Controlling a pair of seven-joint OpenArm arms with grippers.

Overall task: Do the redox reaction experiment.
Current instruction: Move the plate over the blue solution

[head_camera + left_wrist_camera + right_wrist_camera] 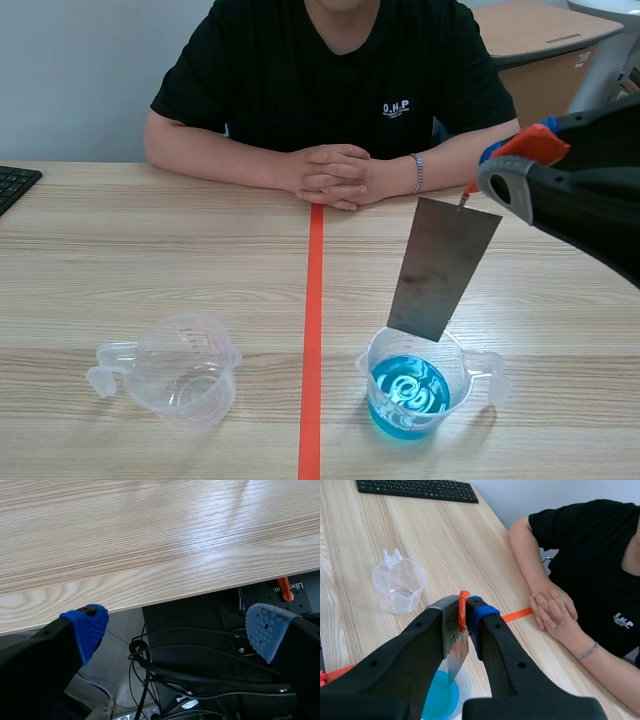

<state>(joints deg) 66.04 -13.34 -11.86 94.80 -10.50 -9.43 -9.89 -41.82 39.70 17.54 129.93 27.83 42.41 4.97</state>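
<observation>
1. Left gripper (177, 630): jaws apart, empty, at the table's edge.
2. Empty cup (185, 368) stands left of the tape.
3. Right gripper (505, 170) is clamped on the plate (443, 267) at its top. The plate hangs lengthwise, slightly tilted, its lower edge just above the blue cup (410, 395).

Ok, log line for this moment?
right gripper: shut on metal sheet | sheet: above blue-liquid cup, undipped | left gripper: open, empty

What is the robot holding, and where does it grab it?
The right gripper holds the grey metal plate by its top end, pinching a small orange-red piece there. The left gripper is open and holds nothing.
</observation>
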